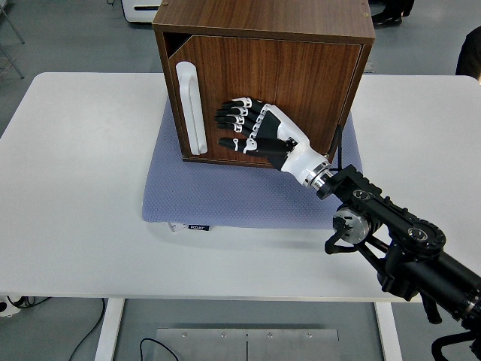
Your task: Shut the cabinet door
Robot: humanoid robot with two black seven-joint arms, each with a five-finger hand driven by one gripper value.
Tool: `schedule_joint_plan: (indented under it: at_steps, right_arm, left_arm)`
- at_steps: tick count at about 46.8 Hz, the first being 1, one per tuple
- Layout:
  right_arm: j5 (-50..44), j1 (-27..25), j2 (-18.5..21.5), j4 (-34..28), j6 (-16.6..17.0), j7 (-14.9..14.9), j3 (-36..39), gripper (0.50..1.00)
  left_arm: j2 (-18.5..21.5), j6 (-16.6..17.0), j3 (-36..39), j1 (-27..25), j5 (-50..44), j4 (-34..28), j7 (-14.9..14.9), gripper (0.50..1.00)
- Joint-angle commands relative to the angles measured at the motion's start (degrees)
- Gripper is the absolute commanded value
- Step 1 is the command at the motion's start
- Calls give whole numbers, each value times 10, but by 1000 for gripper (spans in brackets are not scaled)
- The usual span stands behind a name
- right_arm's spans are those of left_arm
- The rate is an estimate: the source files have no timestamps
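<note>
right hand (252, 131) flat on the cabinet door (270, 94), fingers spread, gripping nothing. best to press evenly beside the handle (190, 109) till flush, without shoving the cabinet (263, 19).

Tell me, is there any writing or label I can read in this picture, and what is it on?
Small black tag on the front edge of the blue mat: white print, too small to read.
Wooden cabinet, its door, the white handle, the robot hand and the table: no text visible.

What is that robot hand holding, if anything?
Nothing. The right hand lies flat with spread fingers against the cabinet door, beside the white handle, not gripping it.
</note>
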Motion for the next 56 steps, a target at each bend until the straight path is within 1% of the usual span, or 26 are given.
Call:
schedule_joint_plan:
  at_steps: [1, 14, 20, 28, 34, 40, 48, 56]
  right_arm:
    - [1, 0, 0, 0, 1, 0, -1, 1000]
    - [-3, -16, 0, 19, 23, 6, -3, 1000]
    - [-6, -30, -2, 43, 33, 11, -5, 1000]
    - [-22, -54, -40, 86, 56, 21, -5, 1000]
    - [-37, -78, -61, 105, 69, 27, -4, 1000]
    - [-51, -95, -82, 123, 76, 35, -3, 1000]
    - [-53, -116, -118, 152, 83, 36, -1, 1000]
    - [-54, -135, -152, 178, 90, 57, -1, 1000]
  left_arm:
    - [0, 0, 0, 0, -1, 0, 0, 1000]
    - [0, 0, 0, -1, -1, 0, 0, 1000]
    - [0, 0, 0, -1, 0, 0, 0, 1000]
    - [0, 0, 0, -1, 0, 0, 0, 1000]
    - [0, 0, 0, -1, 0, 0, 0, 1000]
    - [0, 0, 0, -1, 0, 0, 0, 1000]
    - [0, 0, 0, -1, 0, 0, 0, 1000]
    - [0, 0, 0, 0, 0, 0, 0, 1000]
